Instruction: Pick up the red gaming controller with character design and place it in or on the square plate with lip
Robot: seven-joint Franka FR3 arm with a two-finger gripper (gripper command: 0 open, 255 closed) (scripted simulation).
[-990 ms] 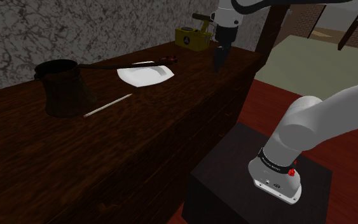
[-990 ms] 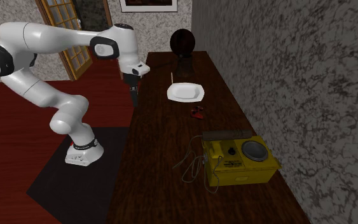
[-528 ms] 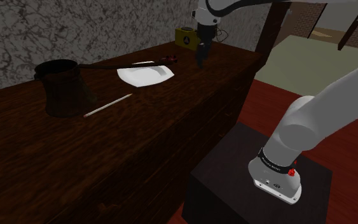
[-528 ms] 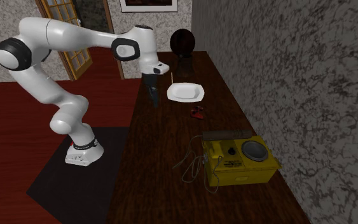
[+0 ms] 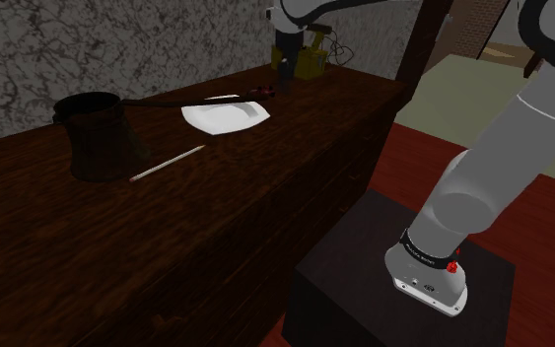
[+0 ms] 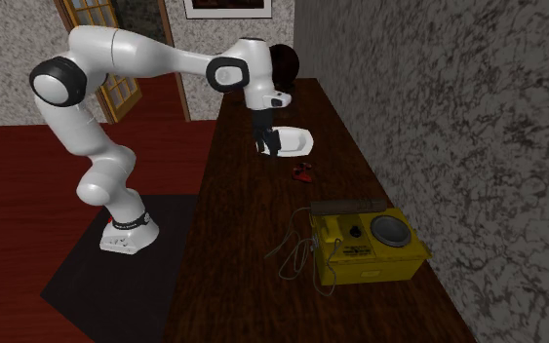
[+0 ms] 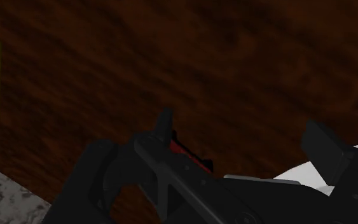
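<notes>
**State of the gripper.** The gripper (image 6: 267,144) hung fingers-down over the dark wooden table (image 6: 253,224), at the edge of the square white plate (image 6: 301,142) that faces the second exterior view's left. In the wrist view the two black fingers (image 7: 323,143) stood apart with mostly bare table surface between them. They clasped nothing.

**Location of the task's thing.** The red controller (image 6: 304,173) lay flat on the table, just beside the plate and apart from it. It sat between the plate and the yellow boxed device (image 6: 365,244). In the shoulder view the controller (image 5: 262,93) lay just beyond the plate's (image 5: 226,115) far corner, with the gripper (image 5: 283,69) near it on that view's right and higher up.

**Orientation.**
- In the shoulder view the controller showed as a low, flat shape, longer across the view than deep.
- In the wrist view, part of the controller (image 7: 187,151) showed as a red strip on a slant, partly hidden behind one finger, just inside the gap between the fingers.
- Which end faced the plate could not be told, and the character design could not be made out.

**Other things.** A dark pot (image 5: 98,133) with a long handle and a thin pale stick (image 5: 167,163) lay on the far side of the plate from the controller.
</notes>
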